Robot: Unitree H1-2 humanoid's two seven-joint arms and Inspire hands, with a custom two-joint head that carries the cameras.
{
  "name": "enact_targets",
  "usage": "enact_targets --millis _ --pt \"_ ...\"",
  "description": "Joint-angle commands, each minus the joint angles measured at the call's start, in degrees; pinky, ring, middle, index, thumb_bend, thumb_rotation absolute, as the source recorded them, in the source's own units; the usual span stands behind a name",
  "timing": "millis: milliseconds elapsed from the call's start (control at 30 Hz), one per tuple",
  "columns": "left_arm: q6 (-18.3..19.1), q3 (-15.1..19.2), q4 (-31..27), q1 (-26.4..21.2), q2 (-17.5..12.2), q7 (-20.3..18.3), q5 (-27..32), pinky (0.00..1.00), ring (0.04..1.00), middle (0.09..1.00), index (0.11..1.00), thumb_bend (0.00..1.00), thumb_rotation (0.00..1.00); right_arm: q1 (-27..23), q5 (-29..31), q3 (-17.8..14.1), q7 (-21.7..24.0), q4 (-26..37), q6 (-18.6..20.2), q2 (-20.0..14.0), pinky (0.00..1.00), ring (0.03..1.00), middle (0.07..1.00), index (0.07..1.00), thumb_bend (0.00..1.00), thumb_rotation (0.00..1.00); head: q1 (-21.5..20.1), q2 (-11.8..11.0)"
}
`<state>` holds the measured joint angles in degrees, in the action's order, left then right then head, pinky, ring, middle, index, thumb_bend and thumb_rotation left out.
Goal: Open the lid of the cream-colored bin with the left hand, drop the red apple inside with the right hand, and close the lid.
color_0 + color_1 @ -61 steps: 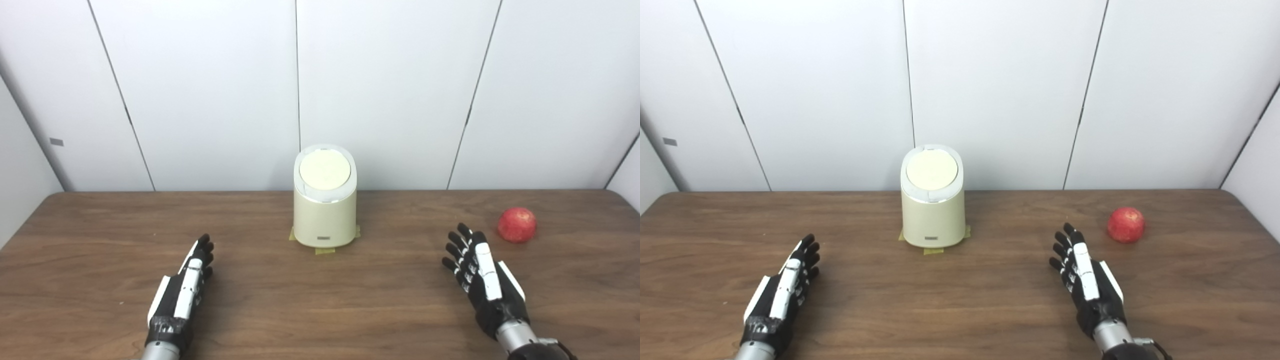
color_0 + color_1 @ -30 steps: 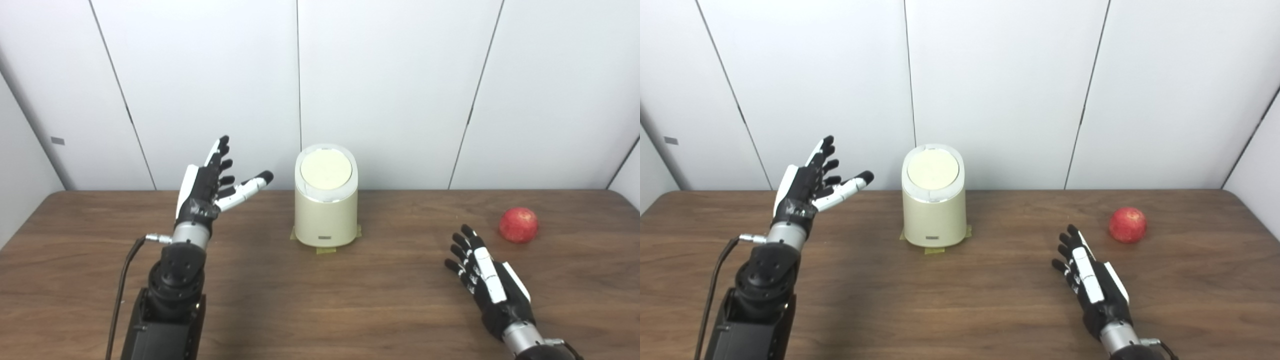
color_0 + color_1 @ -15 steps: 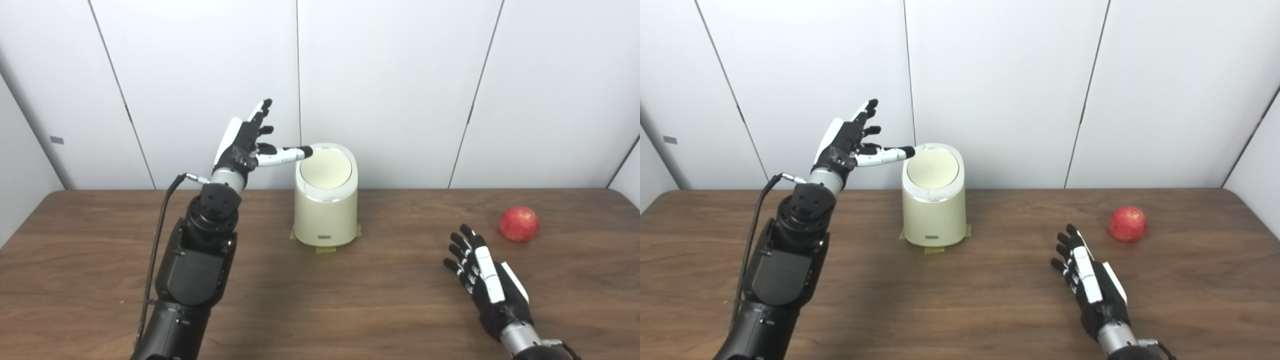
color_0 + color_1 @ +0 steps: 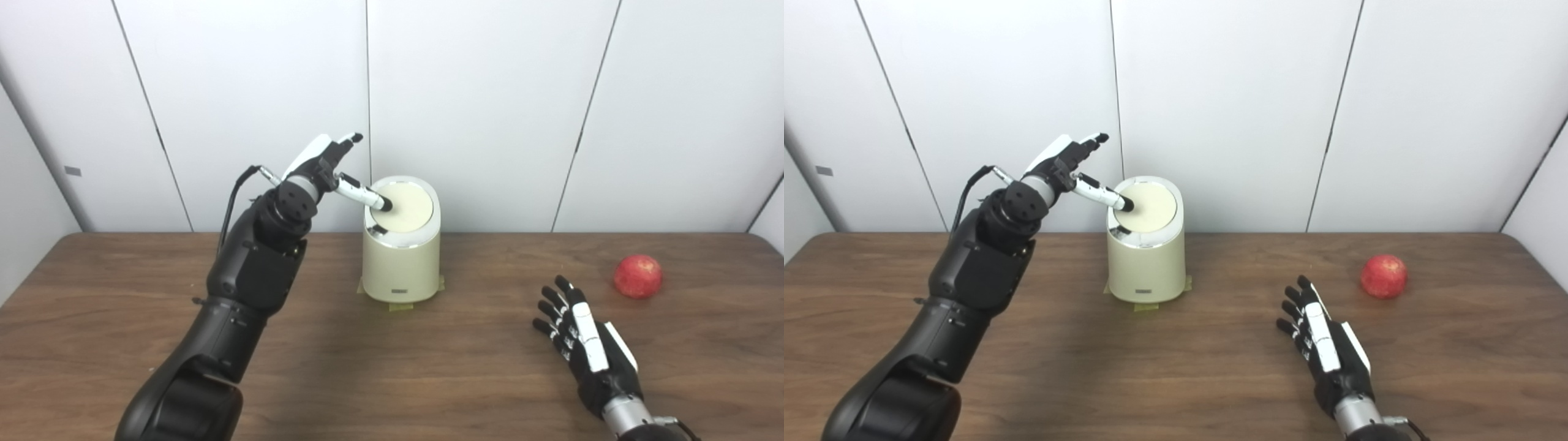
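L hand [image 4: 318,164] splayed, holding nothing, thumb tip seemingly on lid [image 4: 405,208] of bin [image 4: 401,263], mid-tabletop. Press down squarely near rim. R hand [image 4: 588,355] flat, empty; apple [image 4: 637,276] far right.

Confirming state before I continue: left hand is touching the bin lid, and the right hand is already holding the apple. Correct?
Not quite. The right hand is open above the table, empty; the apple lies apart beyond it, as the left eye view shows. The left hand does touch the bin lid.
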<state>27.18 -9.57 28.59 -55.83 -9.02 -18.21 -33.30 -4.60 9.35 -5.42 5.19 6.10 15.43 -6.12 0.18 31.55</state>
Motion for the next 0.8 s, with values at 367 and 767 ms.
enact_targets --millis 367,767 --pt "-0.3 -5.65 5.77 -8.44 1.07 -0.3 -10.81 0.95 0.997 1.0 0.977 0.95 0.16 -2.35 -1.17 0.48 -1.46 2.97 0.24 0.72 0.88 0.94 0.94 1.0 0.64 0.92 -0.45 -0.2" --pt "-0.44 -10.47 5.45 -8.35 1.56 0.45 -11.79 0.98 0.983 1.0 0.974 0.94 0.19 -2.83 -1.43 0.79 -1.75 2.96 0.73 0.96 0.88 0.938 0.935 1.0 0.64 0.92 -0.82 -0.23"
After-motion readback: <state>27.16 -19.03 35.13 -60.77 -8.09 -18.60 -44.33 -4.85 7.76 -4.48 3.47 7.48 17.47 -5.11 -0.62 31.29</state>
